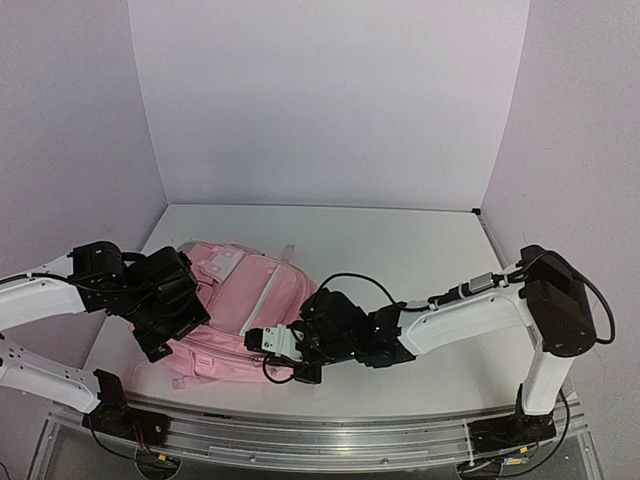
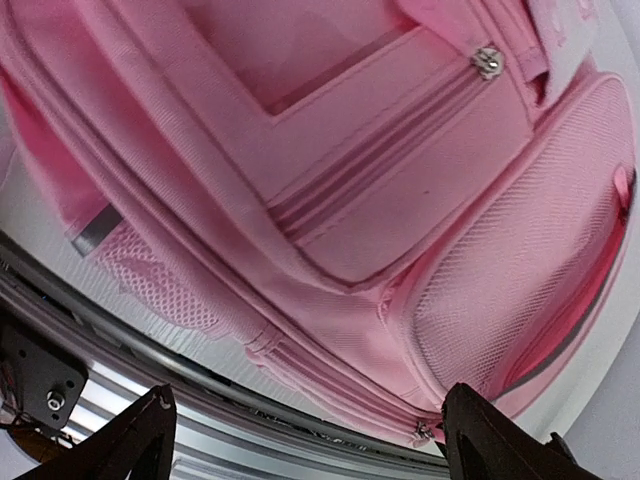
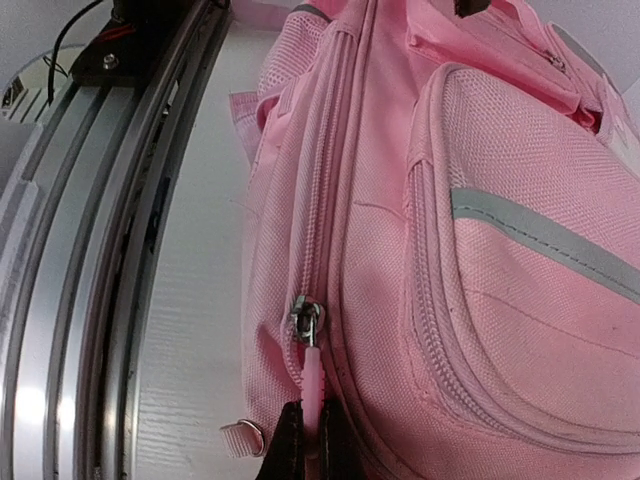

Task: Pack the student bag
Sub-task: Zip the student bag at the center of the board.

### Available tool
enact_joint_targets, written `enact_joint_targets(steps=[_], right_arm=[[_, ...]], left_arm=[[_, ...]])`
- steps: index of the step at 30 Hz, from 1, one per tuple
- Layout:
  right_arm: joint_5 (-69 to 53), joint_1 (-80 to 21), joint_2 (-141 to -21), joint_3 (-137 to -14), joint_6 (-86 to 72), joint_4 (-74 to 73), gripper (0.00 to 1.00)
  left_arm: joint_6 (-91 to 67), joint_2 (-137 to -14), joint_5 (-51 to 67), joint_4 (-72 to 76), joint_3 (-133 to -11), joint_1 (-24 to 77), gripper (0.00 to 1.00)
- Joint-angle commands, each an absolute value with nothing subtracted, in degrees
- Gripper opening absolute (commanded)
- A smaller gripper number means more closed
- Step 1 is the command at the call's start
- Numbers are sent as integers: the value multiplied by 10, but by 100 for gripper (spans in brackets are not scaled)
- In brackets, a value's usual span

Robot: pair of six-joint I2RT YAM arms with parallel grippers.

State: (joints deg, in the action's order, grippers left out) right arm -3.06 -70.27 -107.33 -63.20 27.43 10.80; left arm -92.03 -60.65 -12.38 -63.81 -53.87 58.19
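We see the student bag (image 1: 250,300) lying flat on the white table (image 1: 420,250), at its near left part, close to the aluminium rail (image 1: 330,435) that runs along the near edge. It lies between the two arms, front pockets facing up.

The left arm (image 1: 150,290) hangs over the bag's left side. Its jaws stand wide open: in the left wrist view the two dark fingers (image 2: 140,440) sit at the bottom corners with nothing between them, and below them we look down on a zipped front pocket and a mesh side pocket (image 2: 520,290).

The right arm (image 1: 470,320) reaches across from the right to the bag's near right edge. Its jaws are closed on the pink zipper pull (image 3: 312,375), a thin tab hanging from the metal slider (image 3: 305,322) on the long zip along the bag's side. A grey strip (image 3: 540,235) crosses the pocket next to that zip.
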Motion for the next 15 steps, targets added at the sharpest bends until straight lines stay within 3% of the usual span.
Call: enact_joint_targets(steps=[1, 6, 10, 15], right_arm=[[-44, -715, -1074, -691, 163, 80, 0], [-42, -715, -1068, -682, 212, 51, 0], [-38, -716, -1070, -689, 245, 30, 0], [-59, -718, -1070, -699, 272, 6, 0]], left_arm=[[-1030, -587, -113, -727, -536, 584, 90], [-1066, -551, -118, -645, -439, 584, 85], [-1098, -503, -187, -575, -368, 584, 72], [-1071, -487, -237, -437, -308, 584, 63]])
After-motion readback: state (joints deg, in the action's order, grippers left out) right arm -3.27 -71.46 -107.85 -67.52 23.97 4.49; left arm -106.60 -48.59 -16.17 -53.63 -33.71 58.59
